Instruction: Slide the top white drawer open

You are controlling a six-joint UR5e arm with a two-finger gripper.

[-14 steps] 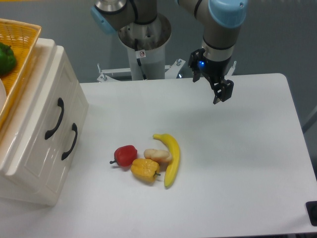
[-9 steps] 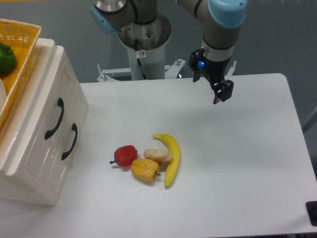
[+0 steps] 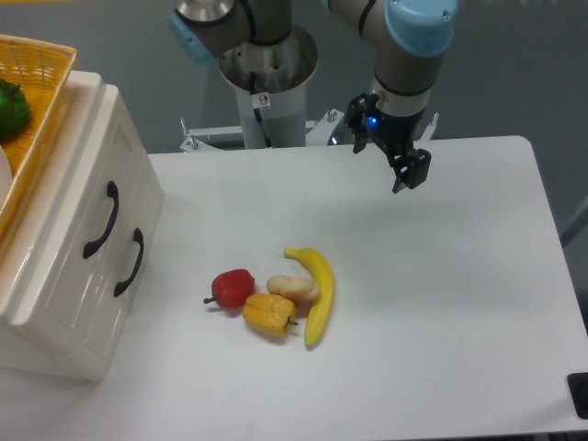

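While the top white drawer sits shut at nine o'clock, the empty gripper, fully open, hovers far off at one o'clock.

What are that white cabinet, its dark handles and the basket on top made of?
The cabinet looks like glossy painted wood or moulded plastic: light glints on its cream panels. The handles look like black metal or plastic, smooth and curved. The basket looks like woven yellow wicker or plastic, its weave visible.
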